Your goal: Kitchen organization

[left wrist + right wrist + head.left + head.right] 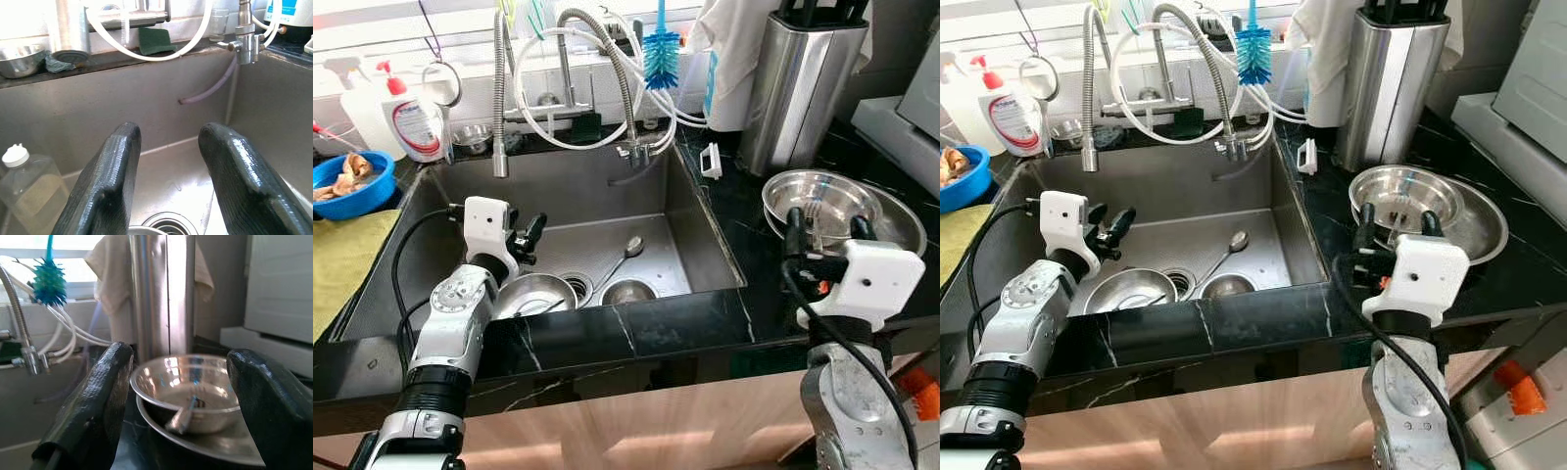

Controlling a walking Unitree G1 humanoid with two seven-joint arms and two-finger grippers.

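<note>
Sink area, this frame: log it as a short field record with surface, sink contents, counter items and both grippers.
surface: black marble counter around a steel sink
sink contents: two steel bowls, a spoon, a clear bottle with white cap
counter right: small steel bowl with a utensil inside, sitting in a wider steel dish; steel knife block behind
counter left: blue bowl, soap bottle
left gripper: open, over the sink, holding nothing
right gripper: open, in front of the stacked bowls, holding nothing
</note>
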